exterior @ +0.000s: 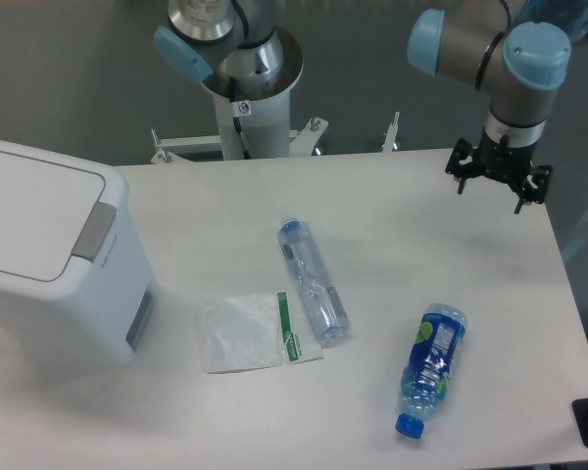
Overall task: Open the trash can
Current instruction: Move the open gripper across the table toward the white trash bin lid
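The trash can is a large white boxy bin standing at the table's left edge. Its flat white lid lies shut. A grey push tab sits at the lid's right edge and a grey panel is on the side wall. My gripper hangs over the table's far right corner, far from the bin. Its black fingers point down, look spread apart and hold nothing.
A clear plastic bottle lies mid-table. A blue-capped bottle with a blue and green label lies at the front right. A clear wrapper with a green strip lies beside the bin. The arm's base stands behind the table.
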{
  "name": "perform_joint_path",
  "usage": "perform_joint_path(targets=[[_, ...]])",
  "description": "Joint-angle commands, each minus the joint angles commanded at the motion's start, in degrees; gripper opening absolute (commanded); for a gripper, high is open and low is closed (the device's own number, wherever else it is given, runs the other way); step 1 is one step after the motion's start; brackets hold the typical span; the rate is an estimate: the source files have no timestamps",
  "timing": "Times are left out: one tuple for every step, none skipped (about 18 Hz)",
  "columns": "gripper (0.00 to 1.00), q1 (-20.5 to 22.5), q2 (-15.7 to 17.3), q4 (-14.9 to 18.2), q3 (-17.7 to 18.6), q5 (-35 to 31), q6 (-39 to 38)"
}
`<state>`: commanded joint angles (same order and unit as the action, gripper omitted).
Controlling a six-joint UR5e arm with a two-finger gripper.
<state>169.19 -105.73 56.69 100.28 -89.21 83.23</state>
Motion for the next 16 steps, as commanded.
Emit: perform_joint_path(targets=[[1.0,-0.17,0.09,0.09,0.17,0.0,0.0],[1.0,-1.13,0.7,0.09,0.35,0.0,0.0],[1.0,-2.01,1.05,0.09,0.7,0.0,-0.61],[1.0,-2.54,1.23,0.09,0.96,0.09,-1.49],[1.0,-3.51,1.58,0.09,1.14,0.09,-2.63],[1.0,-4.39,2.02,0.09,1.23,0.09,-3.77],[1.0,-5.09,2.37,0.61,1.32,0.0,-5.43],[1.0,-5.71,2.81,1.66,1.32,-0.17,-7.54],[1.0,-6.67,3.33,2.37,1.32,-0.26,-9.56],[1.0,-7.98,4.12,2.9,1.32,-0.26,-11.5],[1.0,-9.3,4.39,3.42,1.41,-0.18,-13.08],[1.0,-10.71,4.83,3.43,1.32,-0.26,-15.18],[1.0,-11.77,5.53,3.25,1.32,-0.09,-17.99],[1.0,-13.17,5.62,2.82,1.41,0.0,-21.15],[1.0,-14.58,5.71,2.73,1.23,-0.09,-25.18],[1.0,-15.55,5.97,2.46,1.32,-0.09,-29.05]])
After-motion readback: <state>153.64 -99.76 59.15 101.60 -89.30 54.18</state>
